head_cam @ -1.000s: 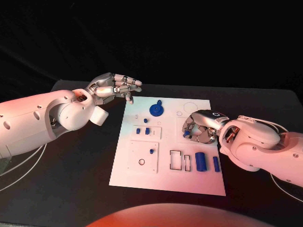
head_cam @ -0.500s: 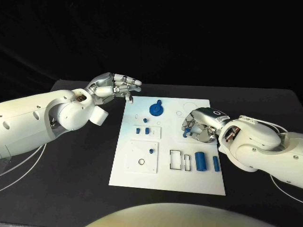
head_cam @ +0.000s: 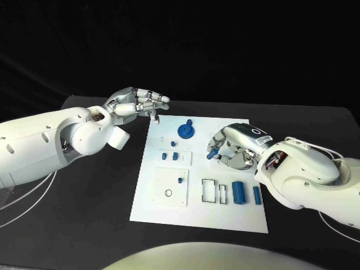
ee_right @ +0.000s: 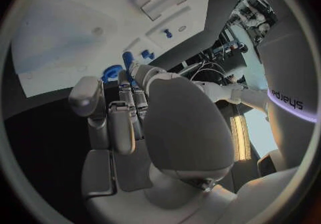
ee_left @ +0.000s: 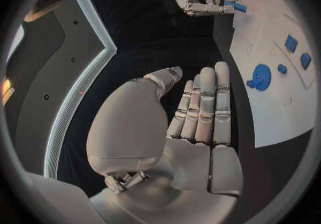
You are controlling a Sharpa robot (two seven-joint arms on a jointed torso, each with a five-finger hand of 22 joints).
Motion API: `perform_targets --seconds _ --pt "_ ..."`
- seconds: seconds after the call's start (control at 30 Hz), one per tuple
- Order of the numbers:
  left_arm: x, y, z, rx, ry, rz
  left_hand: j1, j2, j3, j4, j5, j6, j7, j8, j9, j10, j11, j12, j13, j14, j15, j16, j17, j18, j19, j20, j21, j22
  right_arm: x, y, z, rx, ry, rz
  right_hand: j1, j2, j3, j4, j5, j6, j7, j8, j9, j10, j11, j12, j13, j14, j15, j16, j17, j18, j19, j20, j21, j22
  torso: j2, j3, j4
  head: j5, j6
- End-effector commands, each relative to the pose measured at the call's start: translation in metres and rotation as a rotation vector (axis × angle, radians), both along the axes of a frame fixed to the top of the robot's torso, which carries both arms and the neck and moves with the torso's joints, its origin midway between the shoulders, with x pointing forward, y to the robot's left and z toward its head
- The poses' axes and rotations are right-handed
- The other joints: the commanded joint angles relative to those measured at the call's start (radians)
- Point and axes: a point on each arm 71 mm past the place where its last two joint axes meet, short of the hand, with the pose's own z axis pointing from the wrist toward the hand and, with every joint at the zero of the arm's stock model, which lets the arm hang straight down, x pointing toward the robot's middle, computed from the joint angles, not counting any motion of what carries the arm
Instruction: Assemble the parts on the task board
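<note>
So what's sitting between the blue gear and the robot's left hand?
Nothing: in the head view, only bare white task board and black table separate the blue gear from the left robot hand.

Tabletop (head_cam: 91, 197): black, matte, spanning the middle and lower part of the frame, its far edge running across the upper middle.
Backdrop (head_cam: 180, 45): black, filling the upper part of the frame behind the tabletop.
Cables (head_cam: 18, 202): thin, pale, looping over the tabletop at lower left.
</note>
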Motion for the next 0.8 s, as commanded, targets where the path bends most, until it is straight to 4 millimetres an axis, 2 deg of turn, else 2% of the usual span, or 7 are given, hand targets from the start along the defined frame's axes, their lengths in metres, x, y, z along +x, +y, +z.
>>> perform_targets --seconds 0.03,0.17,0.27,0.37,0.47,0.63,0.8 --pt "0.0 -0.004 0.0 -0.018 0.0 -0.022 -0.005 0.002 -0.004 0.003 0.0 -0.008 0.001 -0.004 -0.001 -0.006 -0.001 0.005 0.001 -0.003 0.004 -0.001 -0.001 0.006 0.003 0.0 -0.005 -0.001 -0.008 0.019 0.005 0.039 -0.04 0.063 -0.012 0.003 0.004 -0.001 0.007 0.0 -0.002 0.002 0.048 0.066 -0.055 -0.004 0.002 0.045 -0.009 0.003 -0.002 -0.004 0.001 -0.008 0.003 0.034 0.001 0.0005 -0.0001 0.004 0.0" --pt "0.0 -0.005 0.0 -0.019 0.001 -0.025 -0.005 0.002 -0.004 0.003 0.0 -0.008 0.001 -0.004 -0.001 -0.006 -0.001 0.005 0.001 -0.003 0.004 -0.001 -0.001 0.006 0.003 0.0 -0.005 -0.001 -0.016 0.046 0.002 0.063 -0.044 0.136 -0.015 0.002 0.007 -0.005 0.007 -0.002 -0.001 0.003 0.049 0.065 -0.055 -0.006 0.002 0.045 -0.009 0.004 -0.001 -0.004 0.001 -0.008 0.002 0.034 0.001 -0.0003 0.0011 0.009 0.003" --pt "0.001 -0.006 -0.001 -0.02 0.0 -0.026 -0.005 0.002 -0.004 0.003 0.0 -0.008 0.001 -0.004 -0.001 -0.006 -0.001 0.005 0.001 -0.003 0.004 -0.001 -0.001 0.006 0.003 0.0 -0.005 -0.001 -0.02 0.062 -0.001 0.074 -0.042 0.178 -0.015 0.002 0.007 -0.005 0.007 -0.002 -0.001 0.003 0.049 0.065 -0.055 -0.006 0.002 0.045 -0.009 0.004 -0.001 -0.004 0.001 -0.008 0.002 0.034 0.001 0.0 0.0004 0.014 0.001" --pt "0.001 -0.008 -0.001 -0.021 0.001 -0.03 -0.004 0.002 -0.005 0.003 0.0 -0.009 0.001 -0.004 -0.001 -0.007 0.0 0.006 0.001 -0.003 0.004 -0.001 -0.001 0.006 0.004 0.0 -0.007 -0.002 -0.027 0.081 -0.01 0.083 -0.023 0.226 -0.017 0.002 0.009 -0.006 0.008 -0.003 -0.001 0.003 0.049 0.064 -0.054 -0.007 0.002 0.045 -0.009 0.003 -0.002 -0.004 0.0 -0.008 0.0 0.034 0.001 -0.0011 0.0035 0.014 0.001" --pt "0.001 -0.009 -0.001 -0.022 0.001 -0.034 -0.004 0.002 -0.005 0.003 0.0 -0.009 0.001 -0.004 -0.001 -0.007 0.0 0.006 0.001 -0.003 0.004 -0.001 -0.001 0.006 0.004 0.0 -0.007 -0.002 -0.031 0.09 -0.019 0.088 -0.003 0.242 -0.024 0.0 0.013 -0.011 0.011 -0.005 0.0 0.004 0.051 0.064 -0.053 -0.01 0.002 0.044 -0.008 0.002 -0.008 -0.003 -0.003 -0.008 -0.007 0.032 0.002 -0.0029 0.0015 0.02 0.002" --pt "0.001 -0.011 -0.002 -0.023 0.003 -0.038 -0.004 0.002 -0.005 0.003 0.0 -0.009 0.001 -0.004 -0.001 -0.007 0.0 0.006 0.001 -0.003 0.004 -0.001 -0.001 0.006 0.004 0.0 -0.007 -0.003 -0.037 0.099 -0.034 0.089 0.032 0.254 -0.03 -0.002 0.019 -0.016 0.017 -0.008 0.0 0.005 0.052 0.064 -0.053 -0.013 0.002 0.043 -0.008 0.001 -0.012 -0.002 -0.003 -0.008 -0.009 0.033 0.002 -0.0016 0.0015 0.026 -0.001" --pt "0.001 -0.012 -0.002 -0.023 0.005 -0.042 -0.004 0.002 -0.006 0.003 0.0 -0.009 0.002 -0.004 -0.001 -0.007 0.0 0.007 0.001 -0.003 0.005 -0.001 -0.001 0.006 0.005 0.0 -0.008 -0.003 -0.04 0.104 -0.047 0.065 0.069 0.259 -0.035 -0.004 0.021 -0.019 0.018 -0.009 0.001 0.006 0.054 0.063 -0.052 -0.015 0.002 0.043 -0.007 0.0 -0.014 -0.002 -0.005 -0.007 -0.014 0.032 0.001 -0.0019 0.0013 0.03 -0.003"
